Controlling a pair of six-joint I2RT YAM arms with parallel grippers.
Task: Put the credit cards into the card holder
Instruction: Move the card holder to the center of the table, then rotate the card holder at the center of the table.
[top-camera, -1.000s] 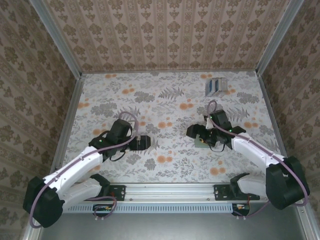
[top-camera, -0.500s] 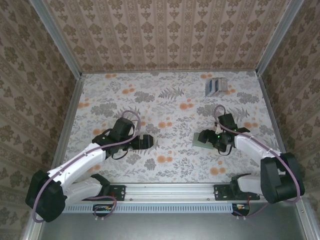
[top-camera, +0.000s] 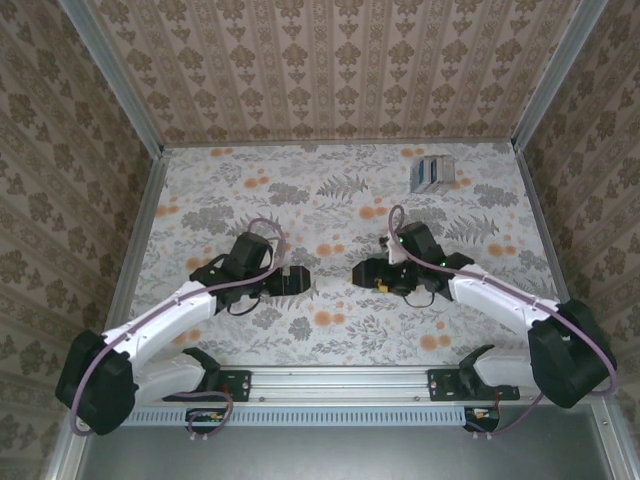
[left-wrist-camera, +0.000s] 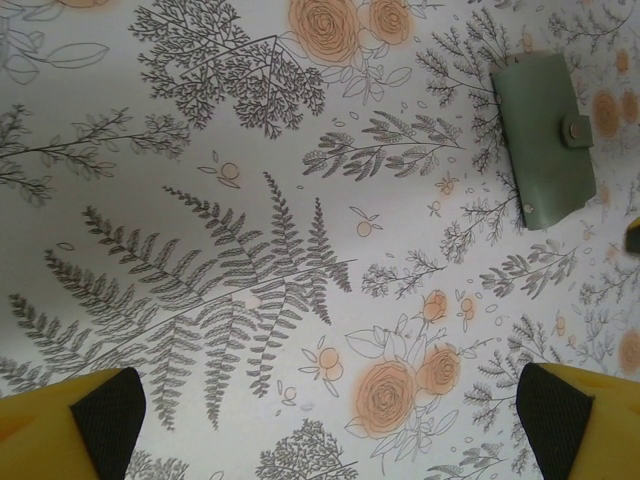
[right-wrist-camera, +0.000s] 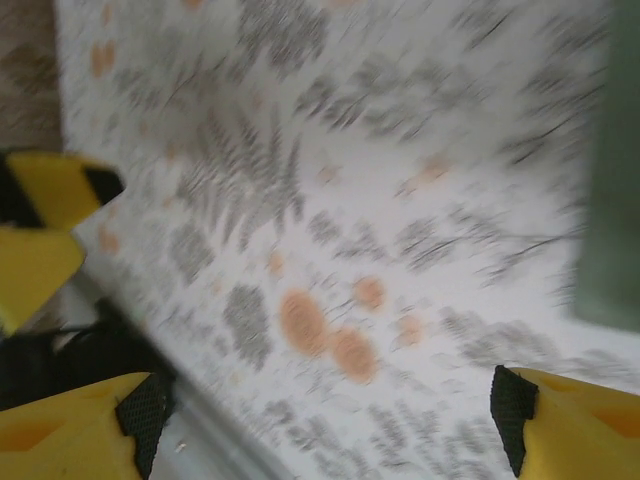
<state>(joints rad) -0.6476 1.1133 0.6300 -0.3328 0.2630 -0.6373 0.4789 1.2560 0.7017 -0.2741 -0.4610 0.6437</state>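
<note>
1. a robot test booth, not a lived-in room.
2. around the floral cloth (top-camera: 340, 200), wallpapered panels (top-camera: 330, 60) stand between bare aluminium posts (top-camera: 110, 75).
3. a slotted metal rail (top-camera: 340, 380) runs along the cloth's near edge.

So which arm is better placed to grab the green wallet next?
Probably right. The right end effector, open, sits beside the green wallet; the left end effector, also open, sees it farther off across the cloth.

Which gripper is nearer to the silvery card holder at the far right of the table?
The right gripper, on the same side as the card holder; the left gripper is farther left.
</note>
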